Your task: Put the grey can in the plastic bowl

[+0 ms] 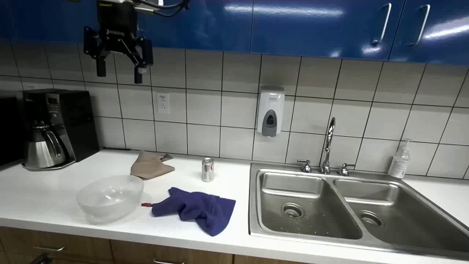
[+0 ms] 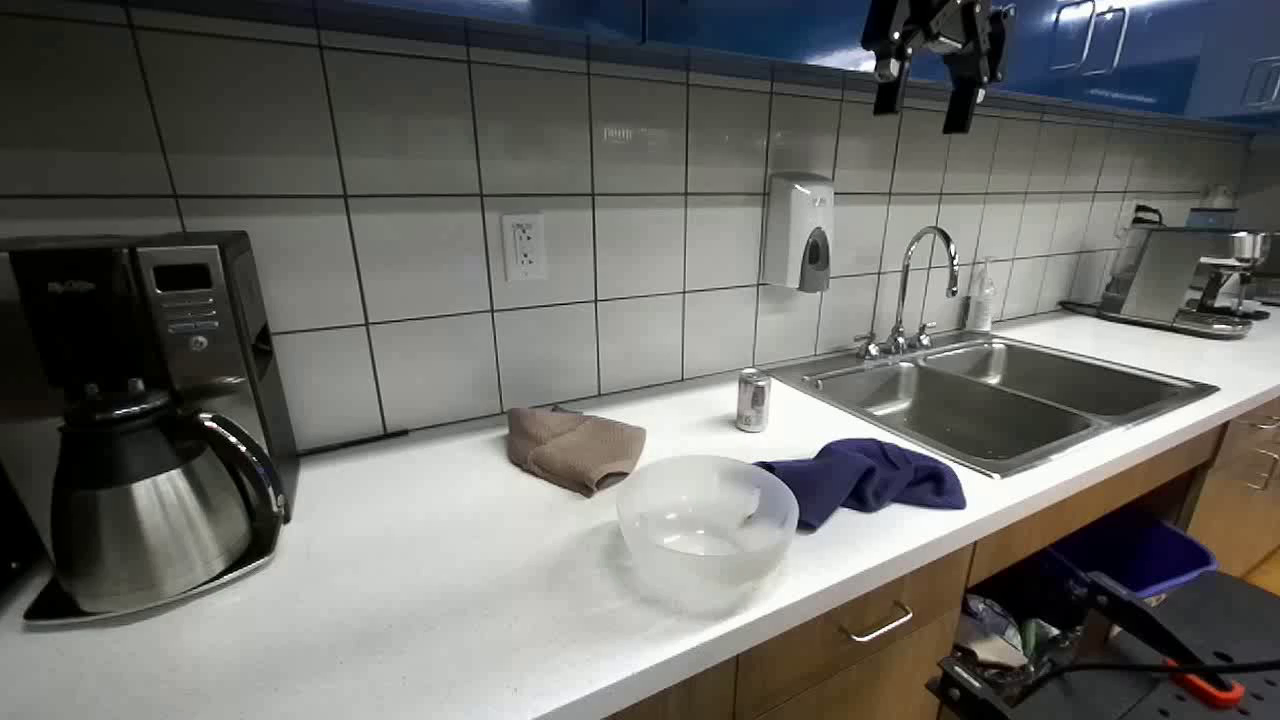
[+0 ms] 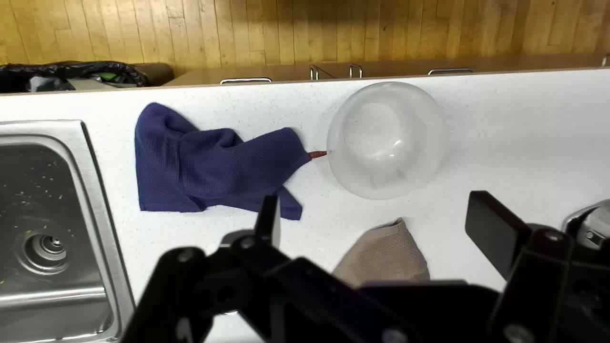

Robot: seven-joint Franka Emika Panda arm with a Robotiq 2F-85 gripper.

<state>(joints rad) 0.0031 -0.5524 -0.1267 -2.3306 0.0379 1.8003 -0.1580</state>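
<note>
While the gripper (image 1: 119, 76) hangs high with its jaws spread wide apart, the grey can (image 1: 207, 170) stands upright on the white counter (image 1: 47, 196), between two and three o'clock from the plastic bowl (image 1: 110, 200) in an exterior view. There the brown cloth (image 1: 149, 167) lies at the can's nine o'clock, and the blue cloth (image 1: 197, 208) at the bowl's three o'clock.
</note>
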